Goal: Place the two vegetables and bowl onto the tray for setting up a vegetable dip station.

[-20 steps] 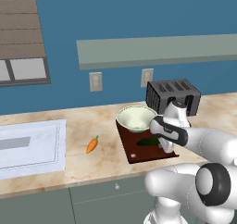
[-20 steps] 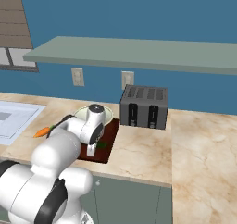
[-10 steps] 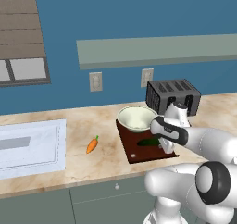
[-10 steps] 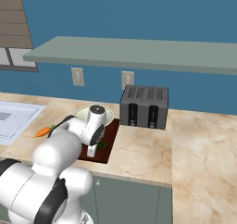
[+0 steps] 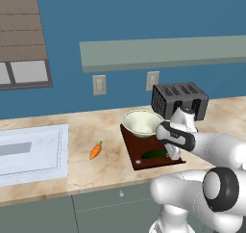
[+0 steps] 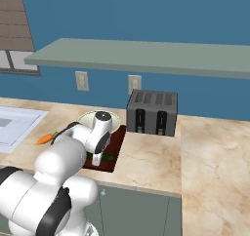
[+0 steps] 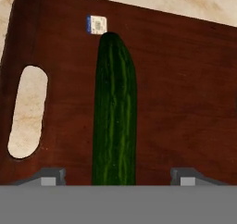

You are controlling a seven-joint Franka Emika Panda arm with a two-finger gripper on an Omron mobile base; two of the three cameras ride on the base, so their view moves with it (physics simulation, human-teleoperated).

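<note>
cucumber lying flat on the tray, gripper spread wide either side, not pinching it; bowl on the tray too; carrot out on the counter

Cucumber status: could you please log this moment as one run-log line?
cucumber: flat on tray | gripper: open, jaws either side of it | bowl: on tray | carrot: on counter, pending

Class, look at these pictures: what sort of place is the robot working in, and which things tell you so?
A rendered kitchen, most likely: a marble-look counter with a toaster, wall outlets, and a cucumber lying on a wooden tray.
</note>
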